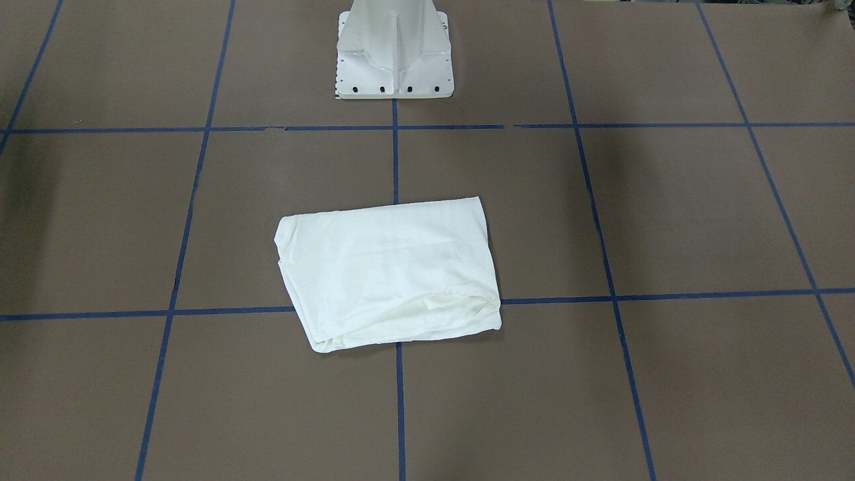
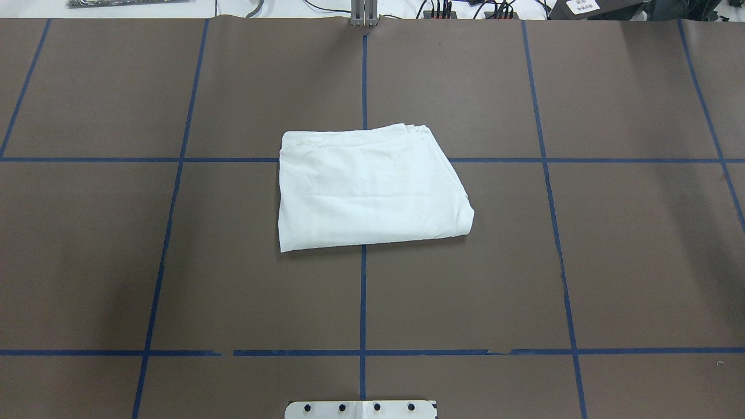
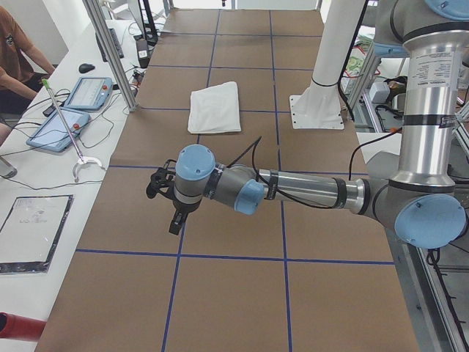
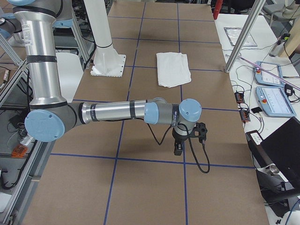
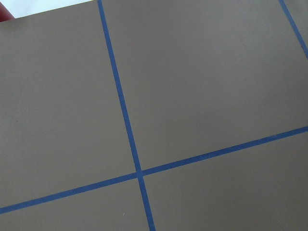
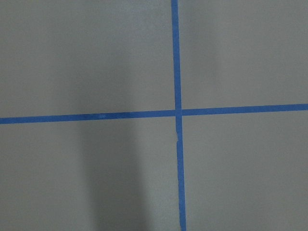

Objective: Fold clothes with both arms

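Overhead exterior, quick count pls: how many garments?

1. A white T-shirt point(image 2: 366, 189), folded to a rough rectangle w/ stacked layer edges on the side toward the operators' edge. It lies flat mid-worktop, well apart from all 4 corners & both ends, and covers 1 crossing of the blue tape lines point(image 2: 582, 160).

Tape count?

In that view 5 lines run from the robot's edge to the far edge and 2 run end to end, all on the brown table cover point(image 2: 640, 262).

Arms?

2. The left arm point(image 3: 293, 192) reaches out low over the worktop toward the robot's left end. The right arm point(image 4: 112, 112) does likewise toward the right end. Both are well apart from the shirt.

Pincers?

2. The left gripper point(image 3: 176, 220) & right gripper point(image 4: 178, 147) each point down over bare cover. They show in the side views only, so I can't tell if the jaws are wide or narrow.

Wrist cams?

2 views, and each shows brown cover + 1 tape crossing.

Anything else?

1 white pedestal base point(image 1: 394, 60) at the middle of the robot-side edge. On the bench past the operators' edge there are 2 teach pendants point(image 3: 90, 93) & 1 person point(image 3: 15, 51), partly in frame.
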`<state>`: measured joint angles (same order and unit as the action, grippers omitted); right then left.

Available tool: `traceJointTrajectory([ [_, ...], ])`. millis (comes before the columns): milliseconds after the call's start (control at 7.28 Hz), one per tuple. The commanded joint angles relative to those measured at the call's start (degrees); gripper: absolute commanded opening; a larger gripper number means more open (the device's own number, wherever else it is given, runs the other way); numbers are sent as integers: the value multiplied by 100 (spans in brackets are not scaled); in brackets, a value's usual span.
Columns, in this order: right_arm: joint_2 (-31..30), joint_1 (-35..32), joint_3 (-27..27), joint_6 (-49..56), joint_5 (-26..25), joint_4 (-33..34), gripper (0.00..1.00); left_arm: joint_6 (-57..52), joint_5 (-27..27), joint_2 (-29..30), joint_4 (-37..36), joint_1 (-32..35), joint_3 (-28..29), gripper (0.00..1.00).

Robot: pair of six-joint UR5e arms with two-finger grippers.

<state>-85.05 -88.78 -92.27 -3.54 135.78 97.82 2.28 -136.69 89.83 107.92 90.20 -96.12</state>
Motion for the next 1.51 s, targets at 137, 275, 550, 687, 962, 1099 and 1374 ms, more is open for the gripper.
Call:
traceJointTrajectory([
  [137,-29,10,-19,-7,10,0,100,0,-7,-9,1,6,-3,99],
  [275,-29,10,-28,-7,10,0,100,0,-7,-9,1,6,-3,99],
  [550,-29,18,-19,-7,10,0,100,0,-7,-18,1,6,-47,99],
  [687,-38,18,-28,-7,10,0,100,0,-15,-26,1,6,-56,99],
  [962,-38,18,-19,-7,10,0,100,0,-33,-26,1,6,-56,99],
  [1099,-38,18,-19,-7,10,0,100,0,2,-18,1,6,-56,99],
  [1374,-38,10,-45,-7,10,0,100,-17,20,-9,1,-2,-143,99],
])
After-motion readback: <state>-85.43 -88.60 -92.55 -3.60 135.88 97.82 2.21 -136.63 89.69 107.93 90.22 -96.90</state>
